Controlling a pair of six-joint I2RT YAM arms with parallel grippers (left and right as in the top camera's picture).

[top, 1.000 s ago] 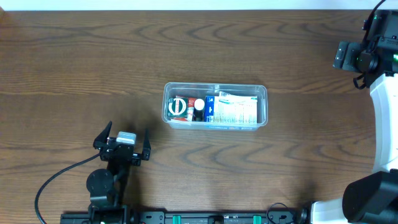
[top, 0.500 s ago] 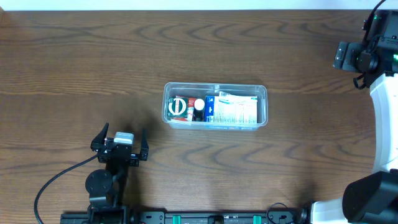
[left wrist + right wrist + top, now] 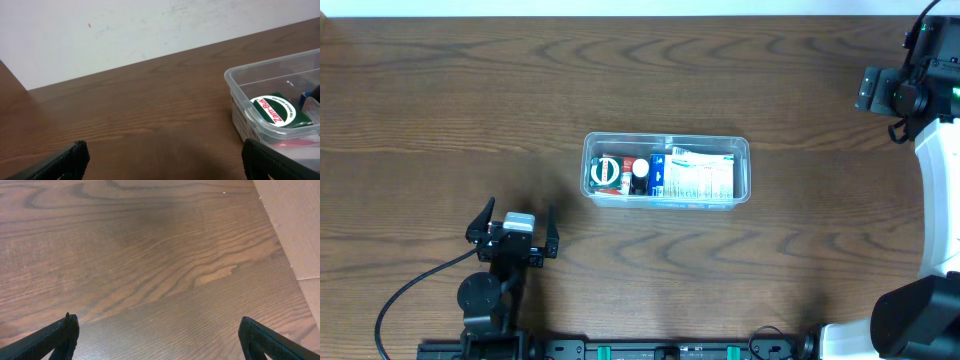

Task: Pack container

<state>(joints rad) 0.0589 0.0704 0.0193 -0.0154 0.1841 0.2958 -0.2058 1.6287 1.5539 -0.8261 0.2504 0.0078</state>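
The clear rectangular container [image 3: 666, 171] lies at the table's middle. It holds a square green and white Zam-Buk box [image 3: 606, 172], a small dark bottle with a white cap [image 3: 640, 175] and a white and blue packet [image 3: 694, 176]. In the left wrist view its corner [image 3: 235, 80] and the Zam-Buk box show at the right. My left gripper [image 3: 513, 220] is open and empty, down and left of the container. My right gripper [image 3: 160, 337] is open and empty over bare wood at the far right edge.
The table is dark wood grain [image 3: 440, 110]. A black cable [image 3: 410, 290] runs from the left arm's base. A pale wall shows behind the table in the left wrist view [image 3: 125, 30]. A light board [image 3: 300, 225] lies beyond the table's edge in the right wrist view.
My left gripper has drawn back slightly toward the near edge and left over the first half second, then stayed still. The container and the right arm have not moved.
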